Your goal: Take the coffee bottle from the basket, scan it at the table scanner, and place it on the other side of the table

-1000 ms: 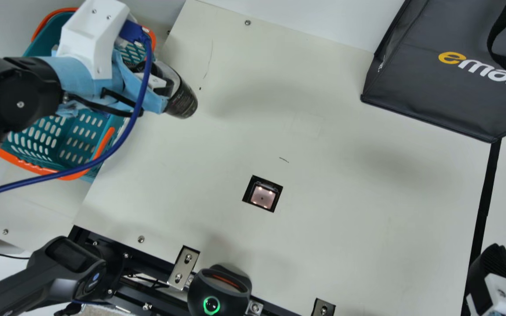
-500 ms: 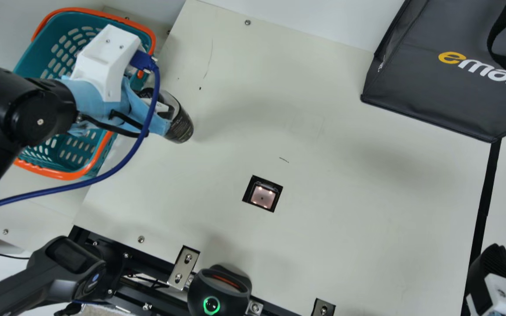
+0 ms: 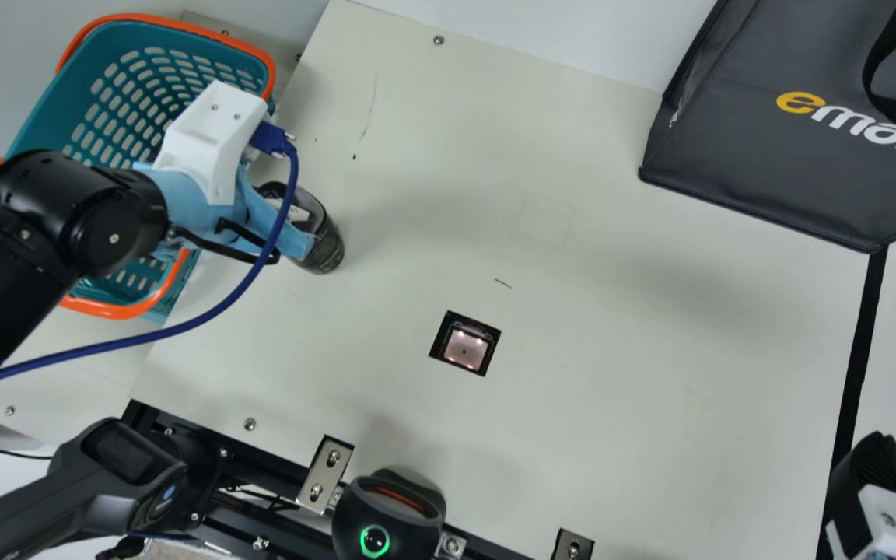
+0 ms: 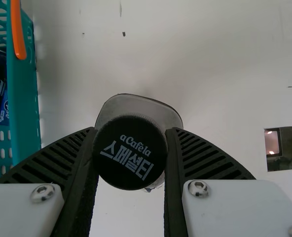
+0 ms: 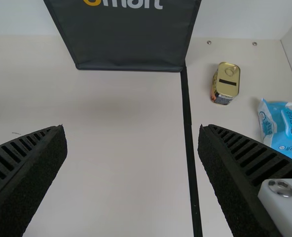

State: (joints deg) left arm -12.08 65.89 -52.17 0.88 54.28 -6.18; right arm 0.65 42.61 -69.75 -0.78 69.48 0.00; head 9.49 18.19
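Observation:
In the main view my left gripper [image 3: 292, 222] is shut on the coffee bottle [image 3: 325, 247], a dark bottle held over the table beside the basket [image 3: 125, 117]. In the left wrist view the bottle's black cap [image 4: 130, 153] is squeezed between both fingers of the left gripper [image 4: 130, 160]. The table scanner [image 3: 464, 346] is a lit square window set in the table, to the right of the bottle. My right gripper [image 3: 876, 482] is at the main view's lower right edge; in the right wrist view the right gripper [image 5: 132, 140] stands open, holding nothing.
A black shopping bag [image 3: 790, 132] stands at the upper right. Beyond a black strip [image 5: 189, 143] lie a golden can [image 5: 226, 83] and a blue-white packet [image 5: 282, 126]. A handheld scanner [image 3: 75, 498] and a round black device [image 3: 388, 513] are at the near edge.
My left arm has moved down and slightly right in the main view, carrying the bottle farther along the table beside the basket. The right gripper has kept still.

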